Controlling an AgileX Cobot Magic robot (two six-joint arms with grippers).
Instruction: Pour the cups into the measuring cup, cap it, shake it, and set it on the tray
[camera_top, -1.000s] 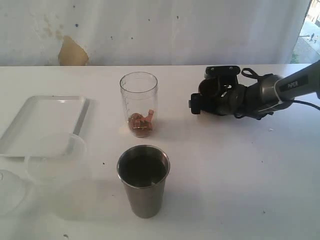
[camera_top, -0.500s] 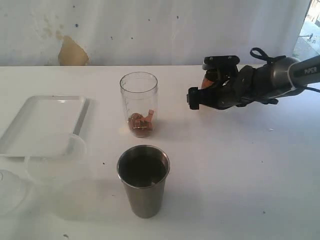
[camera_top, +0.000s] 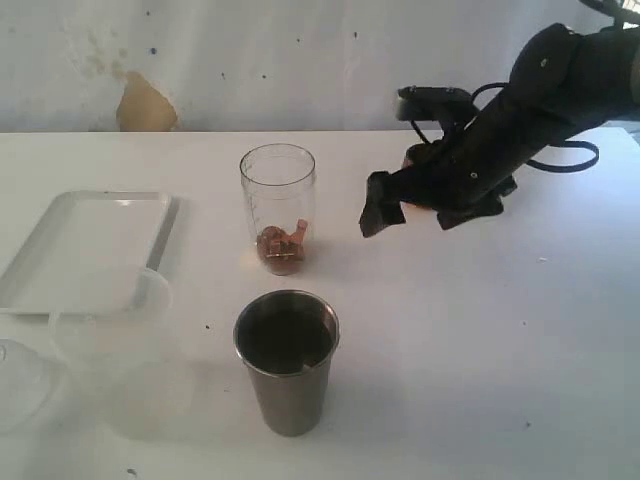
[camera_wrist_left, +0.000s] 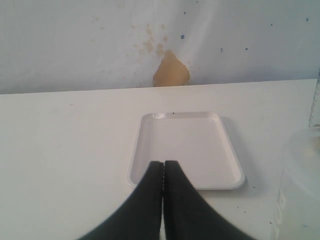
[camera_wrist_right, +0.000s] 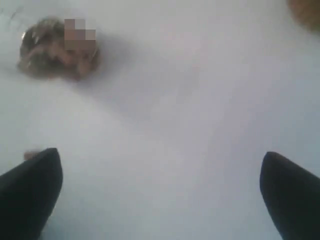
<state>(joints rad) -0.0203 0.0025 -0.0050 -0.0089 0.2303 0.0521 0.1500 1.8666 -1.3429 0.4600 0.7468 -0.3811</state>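
— Grippers?
— My right gripper (camera_top: 392, 158) hung wide open, empty, above the tabletop (camera_top: 480, 350). My left gripper (camera_wrist_left: 163, 165) was pinched closed, empty, facing the tray (camera_wrist_left: 185, 150).
— Cups?
— The measuring cup (camera_top: 278, 205) stood upright beside the tray. The steel cup (camera_top: 287, 360) stood nearer the camera. The wooden cup (camera_top: 416, 158) was mostly hidden behind my arm.

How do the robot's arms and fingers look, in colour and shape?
The right arm is bulky and black, with thin black cables looping beside it. The left fingers are smooth, black and taper to slim tips. The right fingers are black with blunt, rounded ends.
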